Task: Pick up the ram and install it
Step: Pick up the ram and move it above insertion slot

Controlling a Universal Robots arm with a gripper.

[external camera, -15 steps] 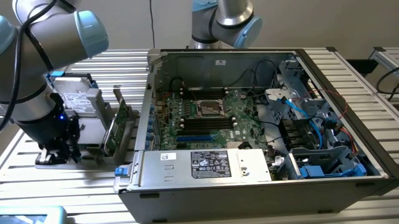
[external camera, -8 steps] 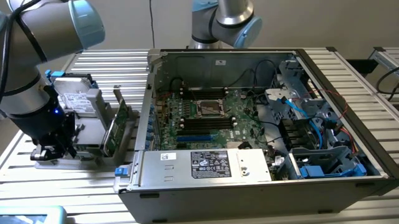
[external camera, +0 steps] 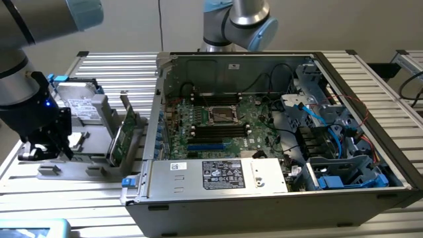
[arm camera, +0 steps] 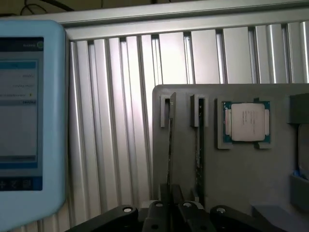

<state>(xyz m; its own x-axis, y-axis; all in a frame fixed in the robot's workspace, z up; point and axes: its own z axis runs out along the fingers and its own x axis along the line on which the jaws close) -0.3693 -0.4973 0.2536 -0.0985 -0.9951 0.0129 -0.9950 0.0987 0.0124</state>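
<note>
Pincer (arm camera: 170,209) jaws stand narrow, drawn in on either side of the ram (arm camera: 170,145), which hangs on edge above its slot in the grey holder (arm camera: 241,188). They look closed on its thin upper edge, though the fingers partly hide the contact itself. In the exterior view the pincer (external camera: 45,148) hangs over that holder at the exterior view's left, well apart from the open computer case (external camera: 264,198) and its motherboard (external camera: 218,124). The holder lies on the slatted table (arm camera: 120,125). A second stick (arm camera: 199,145) stands in the neighbouring slot, just beside the ram, and a processor chip (arm camera: 246,121) sits in a square recess beyond it.

By the look of it the ram is light and stiff. It is a thin board that should not bend in the grip, but it could crack or lose a chip if squeezed hard or knocked. Its flat faces look smooth, so a weak pinch might let it slide or swing. The sound place to hold it seems to be the middle of the long upper edge, flat against both faces and clear of the contact edge below. A hold nearer one end would likely let it tip when lifted. With the neighbour so close, a finger could brush it.
</note>
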